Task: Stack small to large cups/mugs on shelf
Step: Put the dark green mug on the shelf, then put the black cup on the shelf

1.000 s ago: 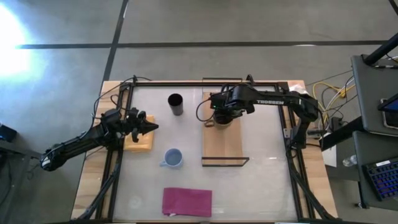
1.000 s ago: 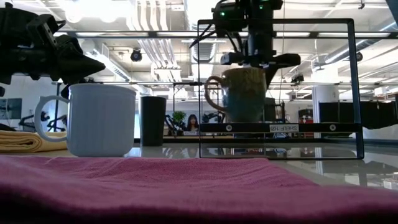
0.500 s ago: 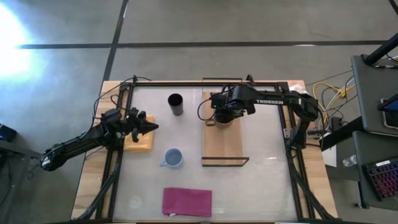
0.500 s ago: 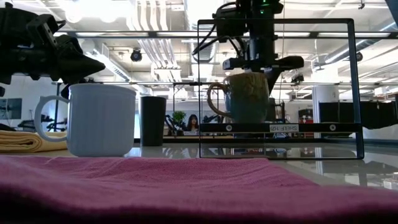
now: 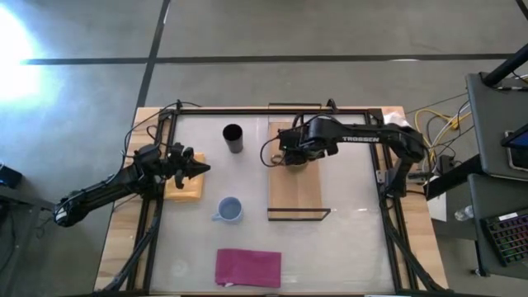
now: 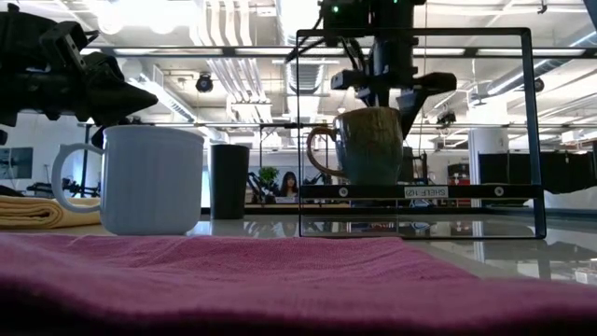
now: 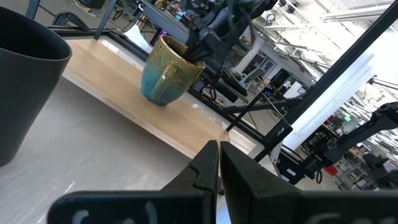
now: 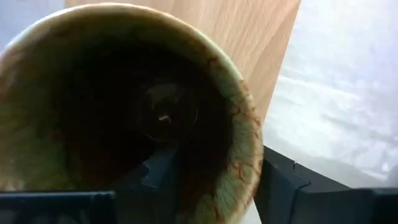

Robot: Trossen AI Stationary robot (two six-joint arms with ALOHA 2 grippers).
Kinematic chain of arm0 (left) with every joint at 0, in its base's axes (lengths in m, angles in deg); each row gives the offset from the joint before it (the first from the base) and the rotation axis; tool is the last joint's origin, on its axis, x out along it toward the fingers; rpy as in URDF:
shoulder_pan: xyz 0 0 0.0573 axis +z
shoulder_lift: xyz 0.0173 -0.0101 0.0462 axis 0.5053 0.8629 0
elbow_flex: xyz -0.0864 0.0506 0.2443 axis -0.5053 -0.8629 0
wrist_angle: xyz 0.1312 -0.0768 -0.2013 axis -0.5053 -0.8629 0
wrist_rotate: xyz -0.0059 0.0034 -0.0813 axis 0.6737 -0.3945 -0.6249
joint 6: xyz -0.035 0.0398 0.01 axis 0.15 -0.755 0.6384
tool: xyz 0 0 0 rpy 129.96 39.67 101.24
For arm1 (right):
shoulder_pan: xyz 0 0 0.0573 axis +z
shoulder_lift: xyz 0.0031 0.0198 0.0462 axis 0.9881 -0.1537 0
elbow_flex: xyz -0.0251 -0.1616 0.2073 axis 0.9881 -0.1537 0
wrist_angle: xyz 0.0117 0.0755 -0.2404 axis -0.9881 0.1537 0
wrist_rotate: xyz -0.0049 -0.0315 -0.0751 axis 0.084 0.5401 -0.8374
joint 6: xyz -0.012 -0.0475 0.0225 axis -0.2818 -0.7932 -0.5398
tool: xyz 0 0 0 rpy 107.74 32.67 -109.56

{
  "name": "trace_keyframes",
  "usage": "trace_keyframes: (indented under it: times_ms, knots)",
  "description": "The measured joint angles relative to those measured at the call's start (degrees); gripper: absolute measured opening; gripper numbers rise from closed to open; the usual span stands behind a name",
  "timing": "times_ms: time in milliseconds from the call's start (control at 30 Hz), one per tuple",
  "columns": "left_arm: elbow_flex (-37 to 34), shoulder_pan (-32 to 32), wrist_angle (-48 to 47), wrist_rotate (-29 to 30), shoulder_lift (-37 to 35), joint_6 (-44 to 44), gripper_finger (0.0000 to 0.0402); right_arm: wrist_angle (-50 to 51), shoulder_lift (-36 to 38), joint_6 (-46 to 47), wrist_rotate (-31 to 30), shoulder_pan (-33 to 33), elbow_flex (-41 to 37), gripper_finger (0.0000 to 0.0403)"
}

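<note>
The brown mug [image 6: 368, 145] stands upright on the far part of the light-wood shelf [image 5: 295, 194], handle toward the table's left. My right gripper [image 5: 295, 153] is above it, pointing down and open, with one finger inside the mug and one outside its rim [image 8: 249, 155]. The black cup [image 5: 233, 138] stands on the table left of the shelf. The light blue mug [image 5: 229, 209] stands nearer the front. My left gripper [image 5: 198, 169] is shut and empty above the yellow cloth [image 5: 183, 186]. My right gripper comes from above with its fingers astride the mug's rim wall [image 8: 252, 165] on the side away from the handle. I cannot tell whether either finger touches the wall. The mug stands on the shelf on its base.
A magenta cloth [image 5: 247, 267] lies near the table's front edge. The shelf's thin black frame [image 6: 532, 131] rises around the board. Bare table lies between the shelf and the table's right edge.
My right gripper has gone up a little over the brown mug, which stays standing on the shelf.
</note>
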Motion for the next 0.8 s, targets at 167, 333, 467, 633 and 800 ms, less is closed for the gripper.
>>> trace_keyframes:
  times_ms: [167, 333, 467, 633, 800]
  knots:
    - [0.0, 0.0, 0.0, 0.0, 0.0, 0.0, 0.0002, 3.0, 2.5, -0.3, -4.3, 0.6, 1.3, 0.0173]
    - [0.0, 0.0, 0.2, 0.2, 0.0, -0.8, 0.0002, 5.9, 5.1, -0.3, -6.0, 0.6, 1.3, 0.018]
    - [0.0, 0.0, 1.3, 0.5, 0.0, -4.6, 0.0002, 8.0, 8.2, -0.3, -7.8, 0.6, 1.3, 0.0185]
    - [0.0, 0.0, 1.3, 0.5, 0.0, -4.6, 0.0002, 8.2, 13.8, -0.4, -13.2, 0.7, 1.4, 0.0185]
    - [0.0, 0.0, 3.7, 4.4, 0.0, -3.2, 0.0002, 7.6, 20.2, -3.3, -15.3, 0.7, 2.1, 0.0184]
